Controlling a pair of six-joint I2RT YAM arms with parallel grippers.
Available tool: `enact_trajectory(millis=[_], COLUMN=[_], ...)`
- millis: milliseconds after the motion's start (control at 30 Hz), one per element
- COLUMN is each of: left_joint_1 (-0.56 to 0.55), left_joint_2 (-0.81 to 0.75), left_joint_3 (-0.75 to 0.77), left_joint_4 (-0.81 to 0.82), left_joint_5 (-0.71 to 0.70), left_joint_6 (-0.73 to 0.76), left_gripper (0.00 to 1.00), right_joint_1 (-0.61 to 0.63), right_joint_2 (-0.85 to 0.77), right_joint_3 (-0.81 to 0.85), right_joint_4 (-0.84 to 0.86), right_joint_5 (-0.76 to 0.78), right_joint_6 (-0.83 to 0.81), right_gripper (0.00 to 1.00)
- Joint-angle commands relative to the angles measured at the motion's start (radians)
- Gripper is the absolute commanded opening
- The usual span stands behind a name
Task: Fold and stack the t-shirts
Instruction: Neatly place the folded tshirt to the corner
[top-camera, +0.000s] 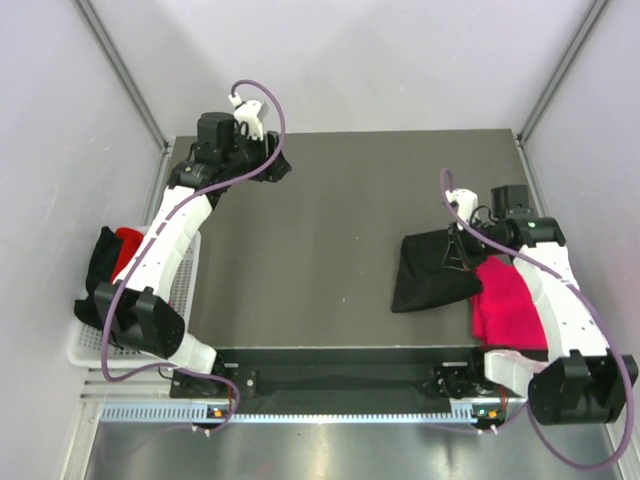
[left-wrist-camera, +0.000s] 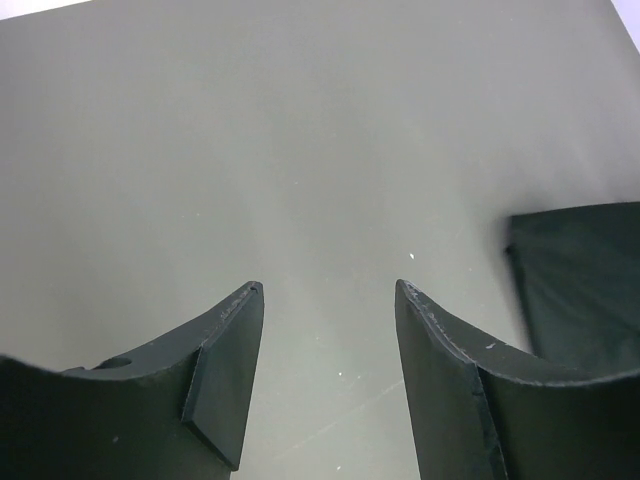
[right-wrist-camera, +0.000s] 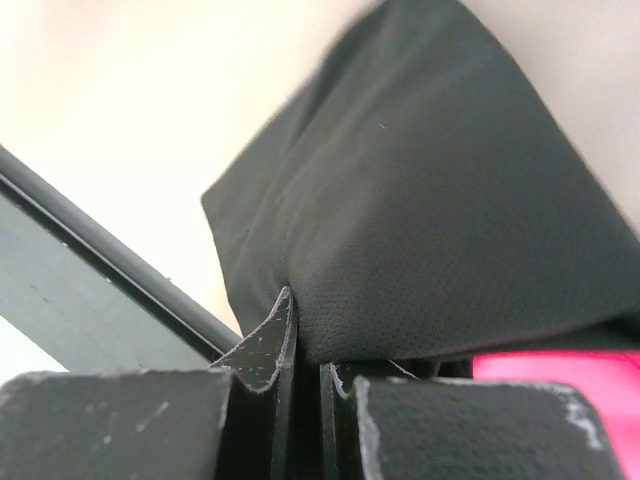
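A folded black t-shirt (top-camera: 432, 272) hangs over the right part of the dark table, its right edge lifted. My right gripper (top-camera: 463, 243) is shut on that edge; in the right wrist view the black cloth (right-wrist-camera: 430, 220) is pinched between the closed jaws. A bright pink t-shirt (top-camera: 505, 302) lies folded just right of it and shows in the right wrist view (right-wrist-camera: 560, 368). My left gripper (top-camera: 268, 165) is open and empty at the table's far left; its fingers (left-wrist-camera: 230, 370) hover over bare table, with the black t-shirt (left-wrist-camera: 585, 285) at the right edge.
A white wire basket (top-camera: 185, 270) at the left edge holds black (top-camera: 100, 265) and red (top-camera: 128, 248) t-shirts. Grey walls enclose the table (top-camera: 330, 230) on three sides. A rail (top-camera: 330, 405) runs along the near edge.
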Motion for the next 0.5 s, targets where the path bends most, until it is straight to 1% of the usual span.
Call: enact_trajectory(millis=[0,33,100,233,467], left_joint_1=[0.008,0.010,0.011,0.013,0.020], left_joint_2=[-0.032,-0.033,-0.036,-0.041,-0.039], left_joint_3=[0.011,0.013,0.010,0.005,-0.001], left_joint_4=[0.038,0.038,0.041,0.044,0.055], left_joint_5=[0.005,0.005,0.009,0.012,0.025], left_joint_6=[0.006,0.005,0.002,-0.001,-0.012], left_gripper=[0.60,0.60,0.60,0.60,0.60], right_joint_1=[-0.027,-0.027,-0.077,-0.108,-0.154], right_joint_2=[-0.049,-0.060,-0.072,-0.114,-0.200], right_joint_3=[0.075,0.078,0.087,0.104,0.077], right_joint_4=[-0.073,-0.095,-0.124,-0.200,-0.279], right_joint_5=[0.043,0.049,0.069,0.082,0.097], right_joint_6=[-0.055,-0.061,-0.084,-0.120,-0.159], right_gripper=[0.00,0.00,0.00,0.00,0.00])
